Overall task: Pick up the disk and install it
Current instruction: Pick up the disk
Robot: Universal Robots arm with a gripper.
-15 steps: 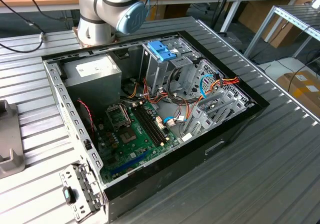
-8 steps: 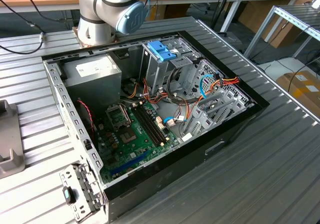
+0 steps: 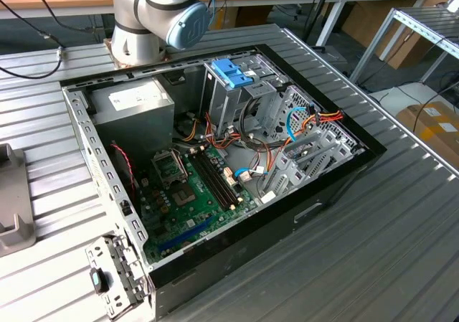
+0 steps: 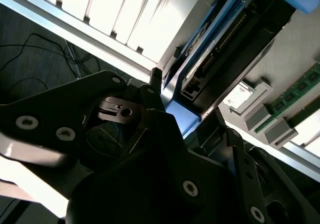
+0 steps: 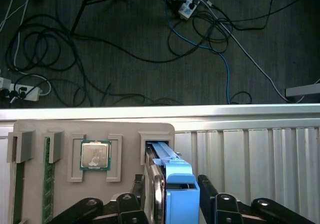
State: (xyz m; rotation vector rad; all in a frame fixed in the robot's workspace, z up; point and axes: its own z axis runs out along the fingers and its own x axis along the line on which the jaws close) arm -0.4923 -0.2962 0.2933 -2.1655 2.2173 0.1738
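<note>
Disk [image 5: 177, 184] upright in grey tray [image 5: 100, 129] slot, gripper [image 5: 173, 184] astride its edges

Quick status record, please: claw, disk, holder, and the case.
claw: astride the disk, grip unconfirmed
disk: upright in a slot of the grey holder, not yet installed
holder also carries: CPU, RAM stick
computer case: open, lying on the table
drive cage: blue-handled carrier on top
</note>
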